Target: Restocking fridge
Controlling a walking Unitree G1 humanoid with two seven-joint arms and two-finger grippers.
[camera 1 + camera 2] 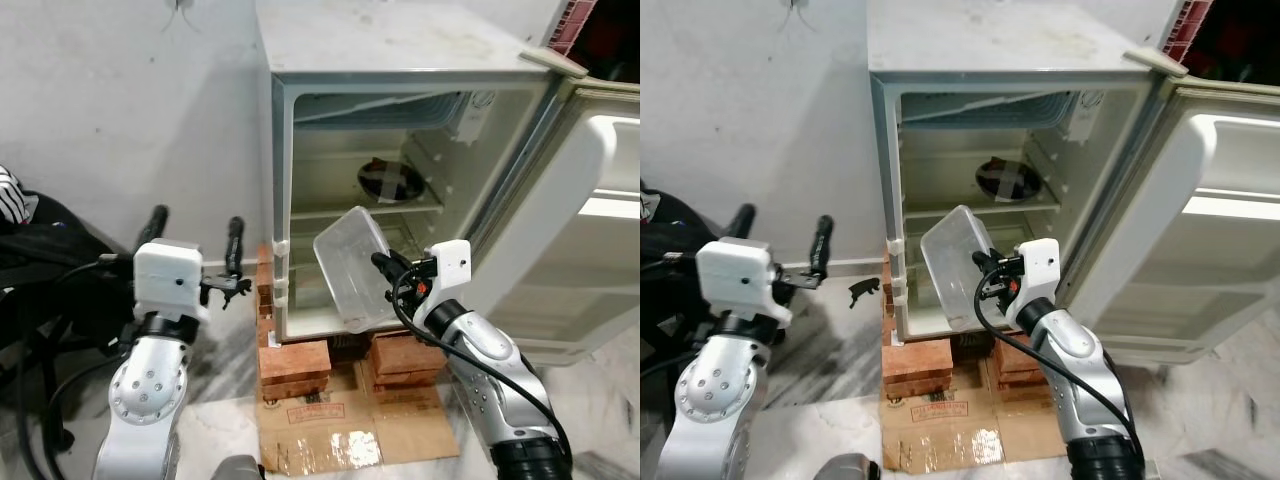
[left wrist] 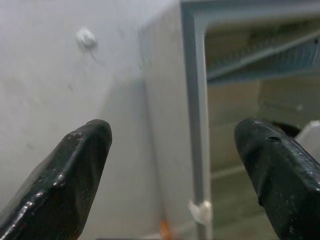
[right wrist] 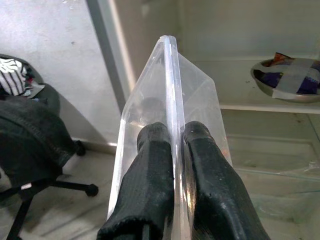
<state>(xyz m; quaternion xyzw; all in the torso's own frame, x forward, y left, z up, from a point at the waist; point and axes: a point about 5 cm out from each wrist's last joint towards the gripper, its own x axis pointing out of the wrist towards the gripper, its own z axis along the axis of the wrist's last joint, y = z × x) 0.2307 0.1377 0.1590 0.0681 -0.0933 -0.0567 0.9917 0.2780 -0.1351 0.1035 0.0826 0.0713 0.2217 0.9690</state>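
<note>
Clear plastic is what the right gripper (image 3: 172, 145) is clenching: a tub (image 1: 352, 266), tilted on edge, its rim pinched between the two black fingers (image 3: 150, 175); the tub is hanging in front of the fridge (image 1: 400, 150), at the mouth of its open compartment and below the middle shelf (image 1: 365, 208); whether it is touching the fridge floor cannot be told. On that shelf, deeper inside the fridge, a metal bowl (image 1: 390, 180) covered with film and crossed with tape is sitting. The fridge door (image 1: 570, 230) is standing swung wide to the right of the fridge. The left gripper (image 1: 195, 245) is hovering to the left of the fridge, beside its outer wall, with its fingers (image 2: 75, 165) spread well apart and gripping nothing; in the left wrist view it is pointing toward the fridge's front edge and the grey wall (image 1: 120, 110) behind. The fridge is resting on stacks of red bricks (image 1: 295, 360), and a flattened sheet of cardboard (image 1: 340, 430) is lying on the marble floor (image 1: 840, 350) in front of them. Farther left of the fridge, a black chair (image 3: 35, 135) draped with dark clothing is standing against the wall.
</note>
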